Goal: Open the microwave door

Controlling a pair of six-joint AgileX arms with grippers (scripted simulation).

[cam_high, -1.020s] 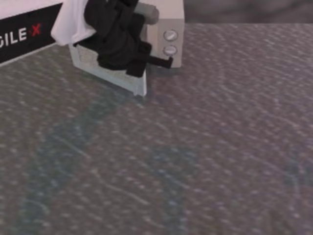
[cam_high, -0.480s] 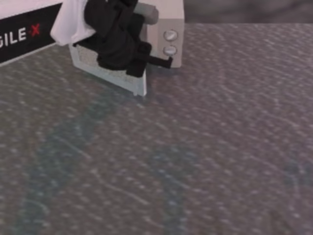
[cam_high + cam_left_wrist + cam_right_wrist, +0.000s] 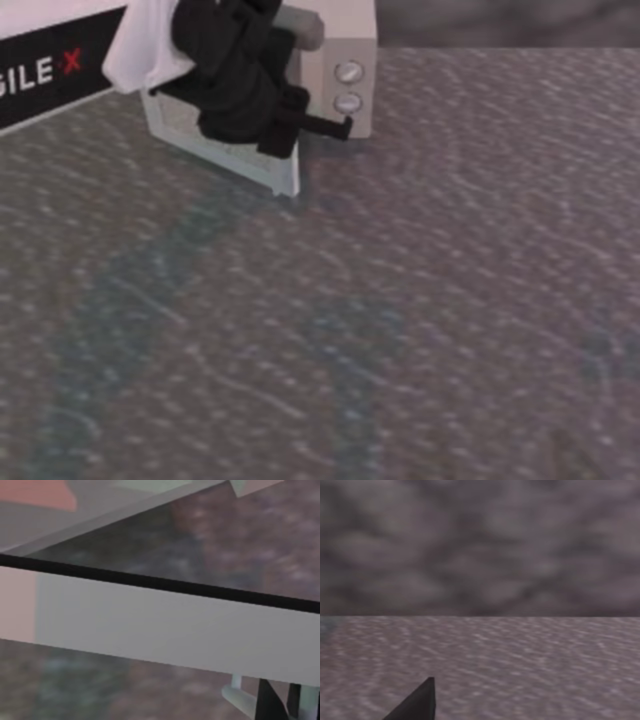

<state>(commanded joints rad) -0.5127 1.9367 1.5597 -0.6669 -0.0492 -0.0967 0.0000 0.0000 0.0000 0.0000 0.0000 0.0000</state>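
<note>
The beige microwave [image 3: 345,40] stands at the table's far edge, its two silver knobs [image 3: 348,86] facing me. The microwave door [image 3: 222,152] is swung outward to the left at an angle, and its free edge [image 3: 293,178] points toward the table's middle. My left gripper [image 3: 290,135] reaches down over that door by its handle end. In the left wrist view the door's pale edge runs across the middle, and the left gripper's black fingertips just show at the bottom right beside a pale handle piece [image 3: 240,696]. The right gripper shows only as one dark fingertip [image 3: 422,702] over bare table.
A black left-arm link with white lettering [image 3: 50,75] sits at the far left next to the microwave. The left arm's white link [image 3: 145,40] hangs over the door's hinge side. The grey mottled table [image 3: 400,320] stretches in front.
The lettered arm link at the far left has stayed in place. The door's angle and the left gripper's place look almost unchanged.
</note>
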